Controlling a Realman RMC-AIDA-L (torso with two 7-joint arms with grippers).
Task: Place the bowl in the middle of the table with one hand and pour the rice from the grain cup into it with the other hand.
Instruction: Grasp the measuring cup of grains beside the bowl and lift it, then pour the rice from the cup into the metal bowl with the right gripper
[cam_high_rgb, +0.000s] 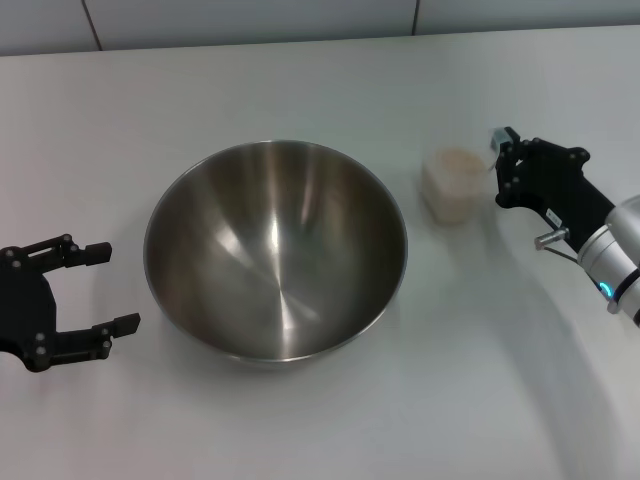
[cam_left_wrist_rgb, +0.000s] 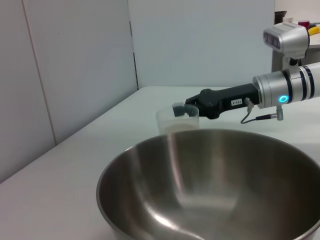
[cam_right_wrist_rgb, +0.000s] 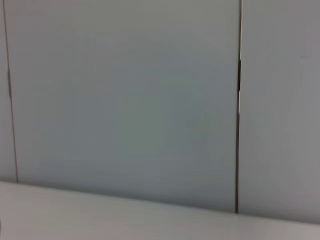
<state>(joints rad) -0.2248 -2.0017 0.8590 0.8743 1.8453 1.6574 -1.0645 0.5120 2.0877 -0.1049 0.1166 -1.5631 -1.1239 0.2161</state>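
I see the bowl (cam_left_wrist_rgb: 215, 185) up close on the table (cam_left_wrist_rgb: 75, 175); beyond it, the right hand (cam_left_wrist_rgb: 181, 108) meets the grain cup (cam_left_wrist_rgb: 176, 121) rim.

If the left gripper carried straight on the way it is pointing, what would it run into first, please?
Most likely the bowl. The left gripper sits open beside it above the table, fingers aimed at the bowl's near wall, with only bare tabletop between. Its height relative to the rim is hard to judge.
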